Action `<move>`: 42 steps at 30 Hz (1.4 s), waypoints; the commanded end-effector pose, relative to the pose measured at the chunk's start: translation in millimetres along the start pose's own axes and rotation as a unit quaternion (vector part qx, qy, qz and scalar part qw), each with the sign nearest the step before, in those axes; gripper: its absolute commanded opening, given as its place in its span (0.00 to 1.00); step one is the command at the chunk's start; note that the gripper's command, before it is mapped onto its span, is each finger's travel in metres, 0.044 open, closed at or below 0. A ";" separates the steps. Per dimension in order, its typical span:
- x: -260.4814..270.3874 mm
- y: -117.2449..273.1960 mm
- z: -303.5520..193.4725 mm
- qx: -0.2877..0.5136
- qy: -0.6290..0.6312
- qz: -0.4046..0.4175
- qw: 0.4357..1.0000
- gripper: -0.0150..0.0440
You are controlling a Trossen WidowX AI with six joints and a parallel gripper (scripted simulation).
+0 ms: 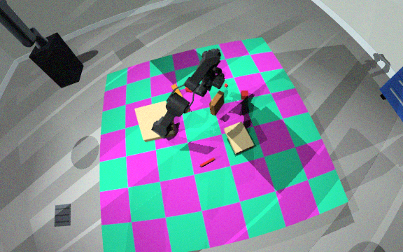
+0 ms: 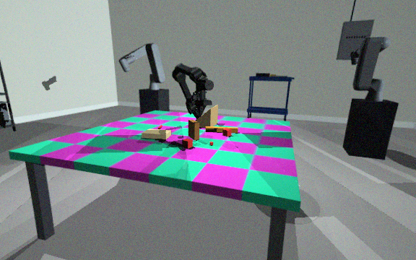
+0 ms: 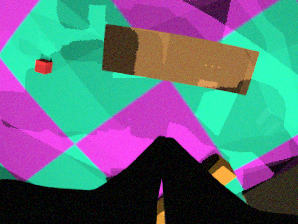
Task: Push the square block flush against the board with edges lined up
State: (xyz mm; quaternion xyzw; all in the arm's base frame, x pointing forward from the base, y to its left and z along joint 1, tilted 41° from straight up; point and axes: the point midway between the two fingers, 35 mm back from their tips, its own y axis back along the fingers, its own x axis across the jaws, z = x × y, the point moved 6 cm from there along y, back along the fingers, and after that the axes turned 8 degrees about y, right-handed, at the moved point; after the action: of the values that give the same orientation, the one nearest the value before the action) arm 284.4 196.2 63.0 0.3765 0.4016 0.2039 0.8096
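Note:
A brown block (image 1: 217, 103) (image 2: 193, 131) (image 3: 190, 62) with broad sides stands upright near the middle of the table. A long, narrow orange board (image 1: 177, 89) (image 2: 230, 128) (image 3: 223, 175) lies flat; the arm partly hides it in the top view. The two are apart. From looks alone I cannot tell for certain that these are the task's block and board; a flat tan block (image 1: 240, 138) (image 2: 156, 134) lies apart from both. My gripper (image 1: 201, 93) (image 2: 198, 117) (image 3: 164, 143) is shut and empty, pointing down above the table between the brown block and the orange board.
A large tan wedge (image 1: 147, 122) (image 2: 213, 116) stands beside the arm's base. A red cube (image 1: 244, 94) (image 2: 187, 143), a tiny red cube (image 1: 226, 85) (image 2: 211, 144), another red block (image 1: 188, 89) (image 2: 227, 132) and a red stick (image 1: 207, 162) lie on the checkered table (image 1: 219, 224).

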 end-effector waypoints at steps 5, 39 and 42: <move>-1.6 -51.0 1.4 -0.001 -0.005 -0.008 1.000 0.25; -3.4 -52.3 22.7 -0.001 -0.005 -0.007 1.000 0.25; -3.7 -52.3 25.0 -0.001 -0.005 -0.007 1.000 0.25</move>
State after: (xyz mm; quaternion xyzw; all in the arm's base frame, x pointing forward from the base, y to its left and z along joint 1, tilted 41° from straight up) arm 301.0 152.5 32.6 0.3749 0.4000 0.1977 0.8126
